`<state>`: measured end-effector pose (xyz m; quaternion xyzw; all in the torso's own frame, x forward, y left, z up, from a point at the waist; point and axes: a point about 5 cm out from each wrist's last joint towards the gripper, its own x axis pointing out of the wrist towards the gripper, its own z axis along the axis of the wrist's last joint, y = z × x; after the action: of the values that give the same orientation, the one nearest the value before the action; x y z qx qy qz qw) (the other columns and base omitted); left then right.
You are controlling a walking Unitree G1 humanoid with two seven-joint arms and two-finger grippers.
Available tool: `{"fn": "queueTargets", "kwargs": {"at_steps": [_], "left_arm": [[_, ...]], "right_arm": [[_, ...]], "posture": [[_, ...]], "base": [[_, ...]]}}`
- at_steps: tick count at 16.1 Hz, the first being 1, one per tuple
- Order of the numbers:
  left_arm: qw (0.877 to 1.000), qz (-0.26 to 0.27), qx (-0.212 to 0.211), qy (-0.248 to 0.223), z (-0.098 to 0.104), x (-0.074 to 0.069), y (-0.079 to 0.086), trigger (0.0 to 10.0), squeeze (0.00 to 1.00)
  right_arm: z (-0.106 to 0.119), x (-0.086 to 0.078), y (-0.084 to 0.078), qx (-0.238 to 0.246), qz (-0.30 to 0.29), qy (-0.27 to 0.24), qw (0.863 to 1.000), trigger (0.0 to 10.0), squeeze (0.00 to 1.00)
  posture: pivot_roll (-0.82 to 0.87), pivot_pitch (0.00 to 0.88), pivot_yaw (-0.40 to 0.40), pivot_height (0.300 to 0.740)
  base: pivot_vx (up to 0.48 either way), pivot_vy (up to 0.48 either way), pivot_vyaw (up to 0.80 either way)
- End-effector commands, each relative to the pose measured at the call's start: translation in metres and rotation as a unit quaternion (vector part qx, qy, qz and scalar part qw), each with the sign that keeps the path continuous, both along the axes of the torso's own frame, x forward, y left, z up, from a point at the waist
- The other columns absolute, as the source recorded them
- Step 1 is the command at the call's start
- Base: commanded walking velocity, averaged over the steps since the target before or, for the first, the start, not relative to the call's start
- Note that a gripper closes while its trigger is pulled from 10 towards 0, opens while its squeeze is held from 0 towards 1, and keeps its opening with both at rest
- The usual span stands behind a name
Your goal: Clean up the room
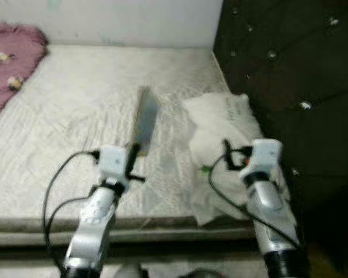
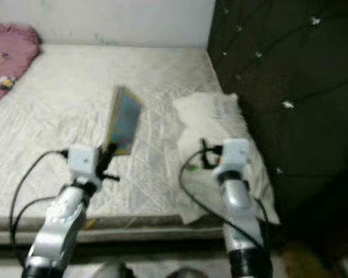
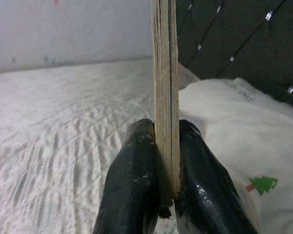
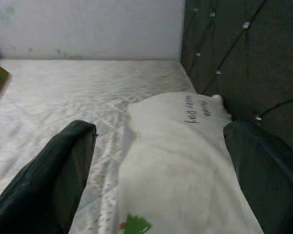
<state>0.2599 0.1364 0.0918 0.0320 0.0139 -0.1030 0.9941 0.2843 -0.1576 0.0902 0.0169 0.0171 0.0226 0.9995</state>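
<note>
My left gripper is shut on a thin book with a blue cover, holding it on edge above the white mattress. In the left wrist view the book's page edges run straight up between the two black fingers. My right gripper stands open over a white pillow with dark lettering, which lies by the dark tufted headboard. The pillow sits at the mattress's right side, partly under my right arm.
A pink blanket with small designs lies at the mattress's far left. A pale wall runs behind the bed. The mattress's front edge is just under my arms.
</note>
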Motion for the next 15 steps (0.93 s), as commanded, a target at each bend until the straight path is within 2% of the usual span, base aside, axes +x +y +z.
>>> {"fn": "queueTargets", "kwargs": {"at_steps": [1,2,4,7,9,12,15], "left_arm": [[1.000,0.005,-0.011,-0.017,0.0076,0.0033,0.0007,10.0,0.00],[1.000,0.004,-0.017,-0.014,0.0067,0.0032,0.0013,10.0,0.00],[0.999,-0.006,0.003,-0.036,0.0107,0.0009,-0.0006,10.0,0.00],[0.997,0.020,0.034,-0.060,0.0151,0.0018,0.0042,10.0,0.00],[0.997,0.027,0.037,-0.066,0.0165,0.0019,0.0066,10.0,0.00],[0.999,0.023,-0.015,-0.029,0.0122,-0.0011,0.0073,10.0,0.00],[0.999,0.026,-0.004,-0.027,0.0100,-0.0035,0.0090,10.0,0.00]], "right_arm": [[0.0015,0.0011,-0.0048,-0.002,-0.006,-0.002,1.000,10.0,0.00],[0.0015,0.0011,-0.0048,-0.002,-0.006,-0.002,1.000,10.0,0.00],[0.0017,0.0014,-0.0051,-0.002,-0.006,-0.003,1.000,10.0,0.00],[0.0022,0.0017,-0.0052,-0.003,-0.005,-0.003,1.000,10.0,0.00],[0.0024,0.0018,-0.0054,-0.004,-0.004,-0.004,1.000,10.0,0.00],[0.0029,0.0016,-0.0058,0.000,-0.003,-0.004,1.000,10.0,0.00],[0.0034,-0.0004,-0.0054,0.006,0.001,-0.005,1.000,10.0,0.00]], "posture": [[-0.02,0.000,-0.003,0.740],[-0.02,0.000,-0.004,0.740],[-0.02,0.000,-0.006,0.740],[-0.02,0.000,-0.007,0.740],[-0.02,0.000,-0.008,0.740],[-0.02,0.000,-0.010,0.740],[-0.02,0.000,-0.011,0.740]], "base": [[0.000,0.000,0.00],[0.000,0.000,0.00],[0.000,0.000,0.00],[0.000,0.000,0.00],[0.000,0.000,0.00],[0.000,0.000,0.00],[0.000,0.000,0.00]]}}
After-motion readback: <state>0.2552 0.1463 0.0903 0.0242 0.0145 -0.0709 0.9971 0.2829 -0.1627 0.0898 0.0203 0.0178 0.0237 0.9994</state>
